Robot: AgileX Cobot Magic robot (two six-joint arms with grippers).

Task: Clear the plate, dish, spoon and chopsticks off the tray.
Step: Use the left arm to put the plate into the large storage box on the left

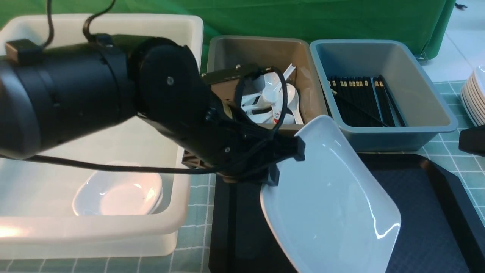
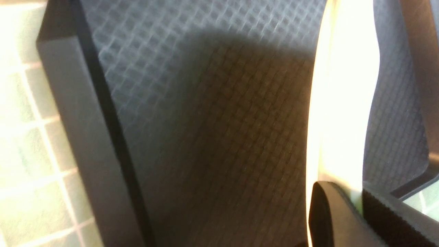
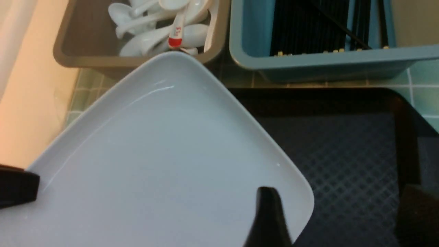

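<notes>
My left gripper [image 1: 282, 161] is shut on the edge of the large white square plate [image 1: 333, 197] and holds it tilted above the black tray [image 1: 416, 197]. In the left wrist view its fingers [image 2: 329, 216] clamp the plate's rim [image 2: 343, 103] over the tray's textured floor [image 2: 205, 120]. My right gripper [image 3: 339, 192] is open and empty over the tray [image 3: 343, 154], beside the plate [image 3: 154, 154]. White spoons [image 1: 271, 98] lie in the brown tub [image 1: 257, 40]. Black chopsticks [image 1: 360, 98] lie in the blue-grey tub [image 1: 432, 94]. A small white dish [image 1: 117, 193] lies in the white tub [image 1: 113, 227].
The three tubs stand side by side behind and left of the tray. One spoon with a red mark [image 3: 175, 37] lies among the others. A stack of white plates [image 1: 475, 94] stands at the far right. A dark part of my right arm [image 1: 471, 142] shows at the right edge.
</notes>
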